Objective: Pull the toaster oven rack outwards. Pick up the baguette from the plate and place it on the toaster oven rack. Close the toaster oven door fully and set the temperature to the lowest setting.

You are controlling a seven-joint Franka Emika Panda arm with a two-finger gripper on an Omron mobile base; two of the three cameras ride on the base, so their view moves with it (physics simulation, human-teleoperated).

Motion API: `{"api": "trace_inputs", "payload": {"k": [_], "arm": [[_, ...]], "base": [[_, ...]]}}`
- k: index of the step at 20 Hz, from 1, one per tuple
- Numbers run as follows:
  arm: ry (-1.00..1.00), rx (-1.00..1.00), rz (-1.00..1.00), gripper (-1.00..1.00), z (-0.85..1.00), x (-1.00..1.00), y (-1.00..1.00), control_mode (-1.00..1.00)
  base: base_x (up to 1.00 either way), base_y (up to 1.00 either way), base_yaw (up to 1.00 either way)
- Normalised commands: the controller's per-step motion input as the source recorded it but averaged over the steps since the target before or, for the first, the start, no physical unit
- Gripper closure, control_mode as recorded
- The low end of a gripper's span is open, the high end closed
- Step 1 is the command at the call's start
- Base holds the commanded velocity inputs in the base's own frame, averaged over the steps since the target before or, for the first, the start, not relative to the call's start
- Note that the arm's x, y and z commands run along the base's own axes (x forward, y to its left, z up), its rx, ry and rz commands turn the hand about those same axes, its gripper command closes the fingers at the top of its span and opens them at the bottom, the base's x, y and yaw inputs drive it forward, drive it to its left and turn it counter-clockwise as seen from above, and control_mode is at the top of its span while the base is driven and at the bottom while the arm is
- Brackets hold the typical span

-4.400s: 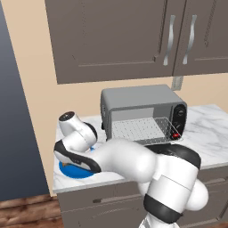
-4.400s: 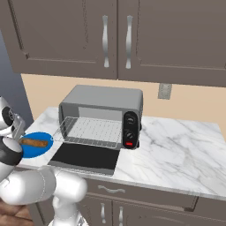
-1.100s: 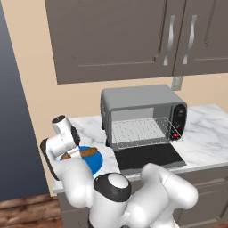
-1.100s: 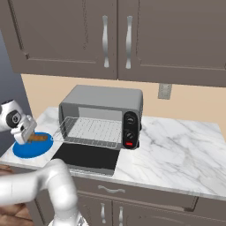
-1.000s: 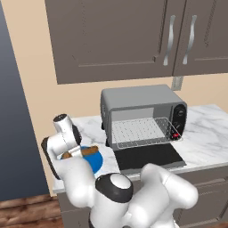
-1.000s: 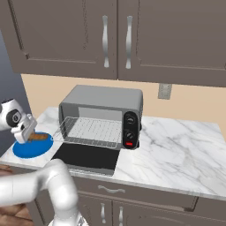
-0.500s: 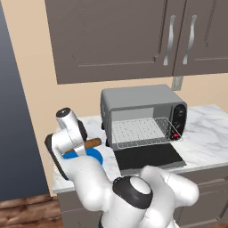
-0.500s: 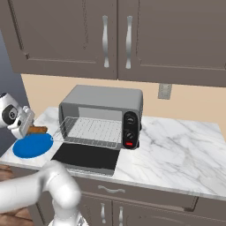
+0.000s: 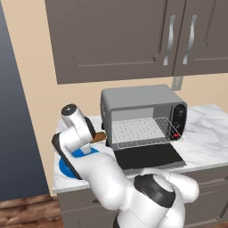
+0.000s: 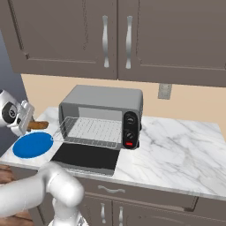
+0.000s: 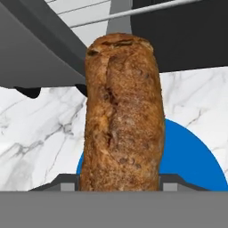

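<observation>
My gripper is shut on the baguette, a brown rough-crusted piece held off the counter. In the base views the baguette hangs just above the blue plate, left of the toaster oven. The toaster oven door lies dropped flat. The wire toaster oven rack sticks out over it. In the hand view the loaf points toward the oven's lower left corner.
The oven's dark control panel with knobs and a red button is on its right side. Marble counter stretches to the right. Upper cabinets hang above the oven. A wall outlet sits behind.
The gripper has risen from the plate with the baguette in it and swung slightly toward the oven. The plate now lies bare below.
</observation>
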Motion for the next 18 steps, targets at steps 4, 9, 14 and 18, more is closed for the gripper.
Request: {"api": "trace_inputs", "payload": {"k": [4, 9, 14, 18], "arm": [[0.0, 0.16, 0.0, 1.0, 0.01, 0.0, -0.74, -1.0], [0.0, 0.19, 0.0, 1.0, 0.13, 0.0, -0.69, -1.0], [0.0, 0.08, 0.0, 1.0, 0.28, 0.0, -0.47, -1.0], [0.0, 0.03, 0.0, 1.0, 0.18, 0.0, -0.4, -1.0]], "base": [[0.0, 0.0, 0.0], [0.0, 0.0, 0.0], [0.0, 0.0, 0.0], [0.0, 0.0, 0.0]]}}
